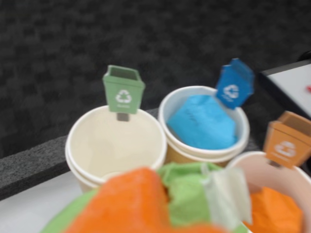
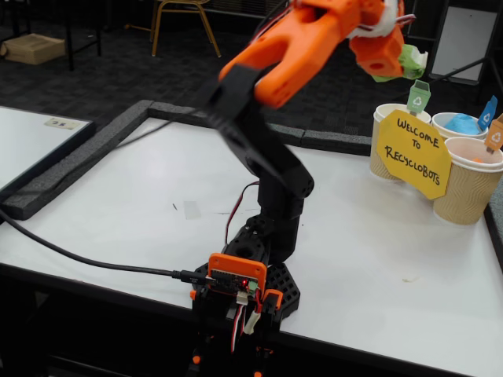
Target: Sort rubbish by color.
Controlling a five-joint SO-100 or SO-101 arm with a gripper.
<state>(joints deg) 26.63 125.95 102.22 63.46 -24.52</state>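
My orange gripper [image 1: 182,206] [image 2: 399,56] is shut on the green wad [image 1: 187,191] [image 2: 410,61], held in the air just short of the cups and above them. In the wrist view, clear tape shows on the wad's right side. The green-flag cup [image 1: 92,145] [image 2: 382,114] right ahead is empty. A light blue wad [image 1: 201,124] [image 2: 462,124] lies in the blue-flag cup [image 1: 167,109]. In the orange-flag cup [image 1: 243,162] [image 2: 460,192] at the right sits the orange wad [image 1: 272,211].
A yellow "Welcome to Recyclobots" sign [image 2: 413,153] hangs across the cups' fronts. Black foam edging [image 2: 118,133] borders the white table [image 2: 157,204]. A cable [image 2: 86,255] runs to the arm's base [image 2: 251,275]. Dark carpet lies beyond the cups.
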